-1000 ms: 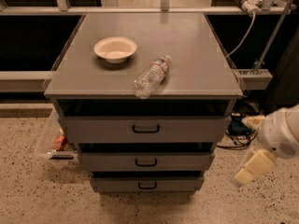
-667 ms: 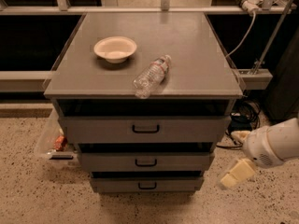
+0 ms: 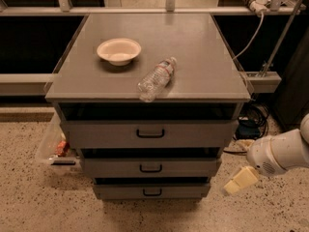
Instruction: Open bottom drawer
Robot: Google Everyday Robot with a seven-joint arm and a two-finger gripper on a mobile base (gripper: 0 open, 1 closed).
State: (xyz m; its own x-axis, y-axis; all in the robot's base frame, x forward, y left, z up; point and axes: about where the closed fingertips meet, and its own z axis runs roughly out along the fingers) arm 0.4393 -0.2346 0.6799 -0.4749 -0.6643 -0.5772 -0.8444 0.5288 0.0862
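The bottom drawer is the lowest, narrowest grey front of the cabinet, with a small black loop handle. It looks shut. Above it are the middle drawer and the tallest top drawer. My gripper shows as a cream-coloured finger at the end of the white arm, low at the right of the cabinet. It hangs level with the bottom drawer, a short way right of its front, touching nothing.
A white bowl and a clear plastic bottle lying on its side rest on the grey cabinet top. A clear plastic bin stands on the speckled floor at the left. Black cables lie at the right.
My arm and gripper have moved left and down, from beside the middle drawer toward the level of the bottom drawer. The drawers have not moved.
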